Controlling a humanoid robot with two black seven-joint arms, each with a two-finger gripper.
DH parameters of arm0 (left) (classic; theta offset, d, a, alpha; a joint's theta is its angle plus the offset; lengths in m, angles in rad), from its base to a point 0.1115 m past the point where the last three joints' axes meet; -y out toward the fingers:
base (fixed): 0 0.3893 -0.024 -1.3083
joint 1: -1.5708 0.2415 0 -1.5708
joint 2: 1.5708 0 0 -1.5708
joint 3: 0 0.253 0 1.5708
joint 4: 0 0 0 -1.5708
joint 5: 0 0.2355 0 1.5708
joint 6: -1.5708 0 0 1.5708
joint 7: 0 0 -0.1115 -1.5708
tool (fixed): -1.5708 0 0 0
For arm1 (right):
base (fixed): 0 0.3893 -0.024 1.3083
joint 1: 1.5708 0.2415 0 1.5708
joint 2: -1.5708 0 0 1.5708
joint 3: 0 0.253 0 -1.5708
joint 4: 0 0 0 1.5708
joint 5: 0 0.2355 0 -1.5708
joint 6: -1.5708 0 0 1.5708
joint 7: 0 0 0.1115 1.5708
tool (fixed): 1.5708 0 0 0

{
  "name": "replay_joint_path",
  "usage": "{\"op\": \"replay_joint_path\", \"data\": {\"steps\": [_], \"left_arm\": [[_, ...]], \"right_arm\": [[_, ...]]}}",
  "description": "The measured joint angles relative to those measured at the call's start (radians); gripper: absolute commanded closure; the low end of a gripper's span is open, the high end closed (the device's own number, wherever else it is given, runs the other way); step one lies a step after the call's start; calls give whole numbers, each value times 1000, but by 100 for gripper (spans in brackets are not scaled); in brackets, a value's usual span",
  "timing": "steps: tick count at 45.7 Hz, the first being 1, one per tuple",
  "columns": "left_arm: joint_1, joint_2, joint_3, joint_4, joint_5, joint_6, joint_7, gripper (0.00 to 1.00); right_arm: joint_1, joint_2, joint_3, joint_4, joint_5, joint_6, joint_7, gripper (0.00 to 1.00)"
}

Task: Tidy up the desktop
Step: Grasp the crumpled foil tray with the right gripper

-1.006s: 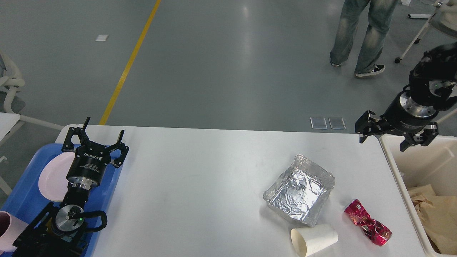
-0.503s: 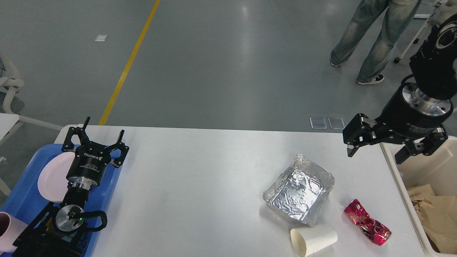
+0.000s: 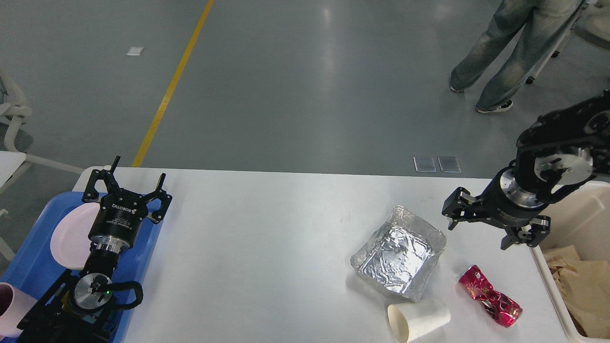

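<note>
Grey workshop floor forms the background, marked with one yellow line (image 3: 172, 83); one person's legs in faded jeans (image 3: 512, 50) stand at the upper right. Item, one: desktop (image 3: 267, 257), white, rounded corners, filling the lower half of the head view, its long axis running left to right across the frame, its far edge parallel to the top of the view. Item, one: blue tray (image 3: 28, 267) at the desktop's left end, bearing one pale pink plate (image 3: 69, 236) and one pink cup (image 3: 10, 309) at the frame's lower left edge. Item, one: cream bin (image 3: 579, 228) at the right end, holding crumpled brown paper (image 3: 584, 286). Loose on the desktop, right of centre, three pieces: one foil tray (image 3: 399, 252), open side up; one white paper cup (image 3: 418, 320) lying on its side just in front of it, mouth toward the left; one crumpled red foil wrapper lying beside both, near the bin. Grippers, two. Left gripper (image 3: 126, 183) hangs over the blue tray's far edge, fingers spread wide, holding nothing. Right gripper (image 3: 481, 224) hovers above the desktop between foil tray and bin, above the red wrapper, fingers spread wide, holding nothing.
</note>
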Motion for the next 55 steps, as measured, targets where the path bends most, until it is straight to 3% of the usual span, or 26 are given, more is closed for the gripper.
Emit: {"op": "replay_joint_path", "data": {"steps": [16, 35, 41, 52, 55], "left_arm": [[0, 0, 1, 0, 0, 0, 0, 4], [0, 0, 0, -1, 0, 0, 0, 4], [0, 0, 0, -1, 0, 0, 0, 4], [0, 0, 0, -1, 0, 0, 0, 4], [0, 0, 0, -1, 0, 0, 0, 4]], "right_arm": [[-364, 88, 200, -224, 17, -147, -2, 9], [-549, 135, 272, -421, 27, -206, -2, 11], [-580, 151, 277, -459, 31, -206, -2, 24], [-613, 178, 279, -490, 30, -203, 1, 67], [-616, 179, 279, -492, 30, -203, 1, 84]]}}
